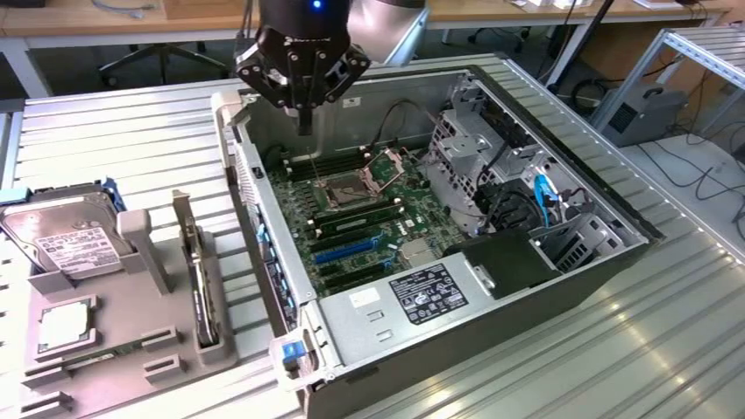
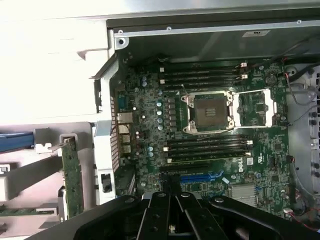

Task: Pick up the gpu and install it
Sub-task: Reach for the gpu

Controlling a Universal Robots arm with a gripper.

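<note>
One ribbed grey metal desk [image 1: 117, 131] carries an open black-and-silver computer case [image 1: 489, 340] lying on its side, with its green motherboard [image 1: 372, 218] exposed. A grey plastic holder [image 1: 111, 384] sits at the exterior view's left. The black robot hand [image 1: 305, 124] hangs over the case's rear end, fingers pressed together, empty. The slim green gpu card [image 1: 205, 297] stands on edge in the holder, well apart from the hand.

Light: even, overhead | glare: pale streaks on ribbed silver metal table [image 1: 652, 349] | wrist view: area outside open grey computer case [image 2: 200, 47] washed white | green motherboard [image 2: 210, 150] dim
</note>
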